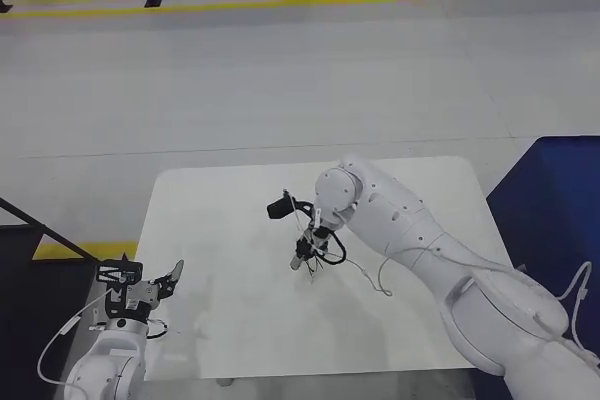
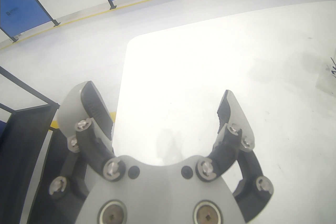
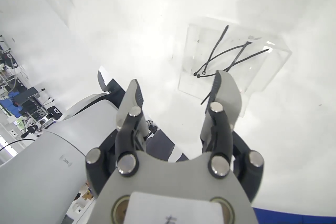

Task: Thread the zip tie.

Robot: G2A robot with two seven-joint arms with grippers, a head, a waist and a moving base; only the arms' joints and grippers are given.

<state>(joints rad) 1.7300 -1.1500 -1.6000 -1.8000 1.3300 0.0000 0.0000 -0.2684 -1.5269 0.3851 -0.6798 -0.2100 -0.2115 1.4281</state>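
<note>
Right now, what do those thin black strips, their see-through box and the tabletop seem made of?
Ties: probably nylon-like plastic, matt black; thin, lying in gentle bends. Tray: clear hard plastic, perhaps acrylic, glossy; the white below shows through and an edge glints. Table: smooth white top, slightly shiny; laminate or painted board, I cannot tell.

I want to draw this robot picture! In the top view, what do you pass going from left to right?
left gripper → right gripper → blue panel
</note>
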